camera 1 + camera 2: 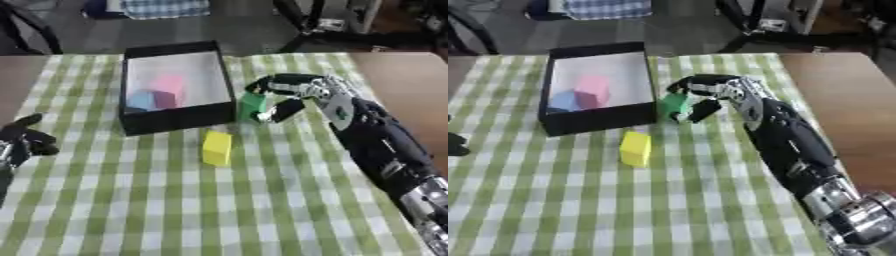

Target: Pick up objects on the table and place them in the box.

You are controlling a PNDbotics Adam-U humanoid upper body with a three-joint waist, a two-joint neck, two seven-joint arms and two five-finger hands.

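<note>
Right, the desk (289, 200) lies under a green-checked cloth, and the black box (179, 119) stands at its far middle, open on top, with a pink block (171, 84) and a blue block (140, 100) already inside. Coming in from the right, the right hand (302, 97) has its fingers (282, 111) curled round a green block (252, 106), just beside the box's right wall and near its front corner. Whether the block is off the cloth I cannot tell. It looks like a light, rigid piece with flat, smooth faces, so a pinch across two opposite faces should suit it best. Over at the left edge, the left hand (22, 140) rests idle, fingers open, holding nothing. Smallest concern last: a yellow block (217, 147) stands alone on the cloth in front of the box, untouched.
</note>
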